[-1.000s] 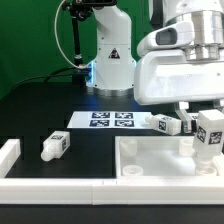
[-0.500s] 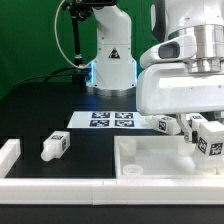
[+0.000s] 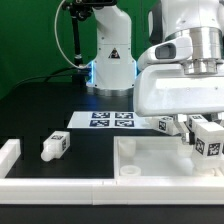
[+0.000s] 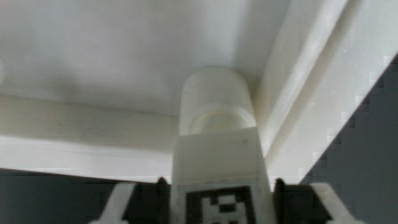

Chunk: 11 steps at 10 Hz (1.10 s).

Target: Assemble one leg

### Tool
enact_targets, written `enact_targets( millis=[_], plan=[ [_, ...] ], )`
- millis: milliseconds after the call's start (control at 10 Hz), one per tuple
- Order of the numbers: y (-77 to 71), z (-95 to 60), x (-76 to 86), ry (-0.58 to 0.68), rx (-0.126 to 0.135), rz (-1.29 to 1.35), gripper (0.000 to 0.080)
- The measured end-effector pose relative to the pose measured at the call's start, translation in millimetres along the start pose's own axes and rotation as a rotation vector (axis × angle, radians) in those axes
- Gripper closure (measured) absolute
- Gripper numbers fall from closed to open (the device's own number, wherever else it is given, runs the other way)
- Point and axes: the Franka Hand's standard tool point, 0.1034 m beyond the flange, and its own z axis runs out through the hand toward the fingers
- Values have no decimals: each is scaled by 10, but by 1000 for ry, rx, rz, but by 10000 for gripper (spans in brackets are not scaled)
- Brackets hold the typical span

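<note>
My gripper [image 3: 207,140] is shut on a white leg [image 3: 208,146] with a black-and-white tag and holds it upright over the right near corner of the white tabletop [image 3: 150,160]. In the wrist view the leg [image 4: 222,120] sits between my fingers [image 4: 139,200], its tag near the jaws. Its free end points at the tabletop's inner corner, beside the raised rim [image 4: 311,80]. I cannot tell whether the end touches the tabletop. A second leg [image 3: 54,146] lies on the black table at the exterior view's left. Another leg [image 3: 165,125] lies behind the tabletop.
The marker board [image 3: 110,119] lies on the table behind the tabletop. A white rail [image 3: 10,155] runs along the front and the exterior view's left edge. The arm's base [image 3: 110,60] stands at the back.
My gripper has come down a little with the leg toward the tabletop's corner. In the last half second it has hardly moved.
</note>
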Motion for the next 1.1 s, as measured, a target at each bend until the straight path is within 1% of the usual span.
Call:
enact_targets(
  millis=[200,300,400,500,600,700,800,900,1000,1100],
  plan=[
    [2,6,-6,-1,0,0,518],
    [2,6,-5,-1,0,0,329],
    [9,-5,9,1,0,1,191],
    [16,-52,38,-42,10,19,163],
    [3,-139,151,-72,23,44,163],
    [-28,-150,219,-94,31,76,152],
    [-43,-133,252,-123,38,89,152],
    [-23,-108,292,-127,37,95,151],
    [-19,-66,224,-186,43,97,151],
    [-29,-39,188,-277,57,99,151]
  ],
)
